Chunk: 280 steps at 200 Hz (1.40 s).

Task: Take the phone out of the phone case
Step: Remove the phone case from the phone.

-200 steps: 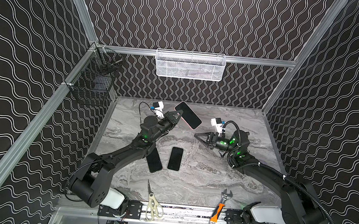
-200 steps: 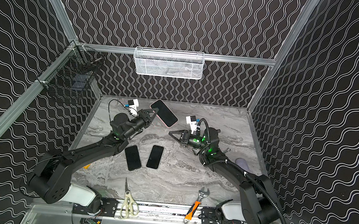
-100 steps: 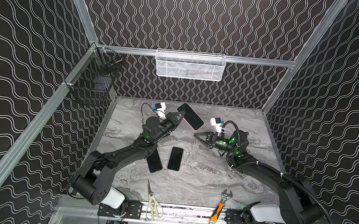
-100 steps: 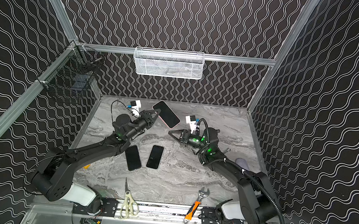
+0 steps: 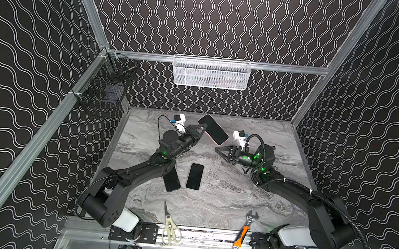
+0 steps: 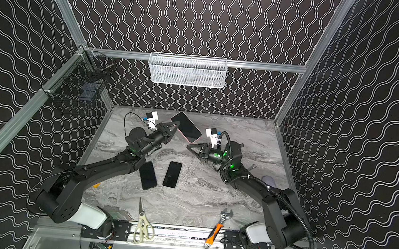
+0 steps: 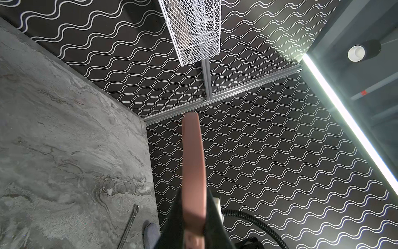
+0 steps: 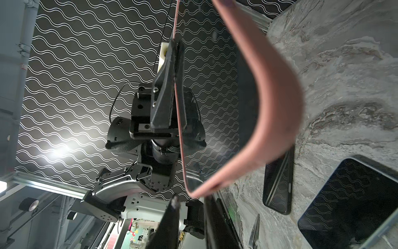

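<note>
The phone (image 5: 214, 129) has a dark screen and sits in a pink phone case (image 8: 271, 103), held up off the table at the back centre. My left gripper (image 5: 202, 128) is shut on the case's long edge (image 7: 193, 163), also seen in a top view (image 6: 175, 125). My right gripper (image 5: 217, 149) points at the phone's near corner from the right. Its jaws stand slightly apart, and the case's rounded corner (image 8: 195, 191) lies just ahead of the fingertips. Nothing is gripped between them.
Two bare black phones (image 5: 195, 176) (image 5: 171, 179) lie flat mid-table, partly under my left arm. Scissors (image 5: 170, 223) and an orange-handled wrench (image 5: 246, 226) lie at the front edge. A white mesh basket (image 5: 211, 73) hangs on the back wall, a black wire basket (image 5: 102, 94) on the left rail.
The right gripper's jaws have parted a little. The left gripper has shifted the cased phone slightly toward the right gripper.
</note>
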### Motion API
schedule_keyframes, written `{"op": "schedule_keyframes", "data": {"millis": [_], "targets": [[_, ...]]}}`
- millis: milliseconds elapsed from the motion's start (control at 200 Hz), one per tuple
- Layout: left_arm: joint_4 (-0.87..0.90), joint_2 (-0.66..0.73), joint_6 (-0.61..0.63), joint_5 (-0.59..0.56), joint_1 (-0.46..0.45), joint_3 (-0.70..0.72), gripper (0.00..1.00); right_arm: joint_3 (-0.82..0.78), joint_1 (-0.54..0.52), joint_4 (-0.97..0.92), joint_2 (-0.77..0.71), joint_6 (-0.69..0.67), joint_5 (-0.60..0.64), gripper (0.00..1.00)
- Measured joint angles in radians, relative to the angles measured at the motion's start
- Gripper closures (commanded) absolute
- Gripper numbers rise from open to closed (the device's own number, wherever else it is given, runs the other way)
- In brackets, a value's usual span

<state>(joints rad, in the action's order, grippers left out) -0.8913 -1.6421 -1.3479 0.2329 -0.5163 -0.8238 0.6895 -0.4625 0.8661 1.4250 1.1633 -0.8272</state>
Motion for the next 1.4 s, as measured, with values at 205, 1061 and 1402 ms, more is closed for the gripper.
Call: {"op": "schedule_keyframes", "data": {"millis": [205,1061,1402], "targets": [[-0.012,-0.013,-0.008,0.000,-0.002,0.004,1.00,0.001,0.006,0.035,0.006,0.016,0.003,0.77],[-0.043,-0.042,-0.030,-0.010,-0.007,0.013,1.00,-0.018,0.015,0.140,0.019,0.055,0.018,0.63],[-0.063,-0.037,-0.040,-0.002,-0.008,0.011,1.00,-0.018,0.019,0.025,-0.004,0.029,0.050,0.63]]}}
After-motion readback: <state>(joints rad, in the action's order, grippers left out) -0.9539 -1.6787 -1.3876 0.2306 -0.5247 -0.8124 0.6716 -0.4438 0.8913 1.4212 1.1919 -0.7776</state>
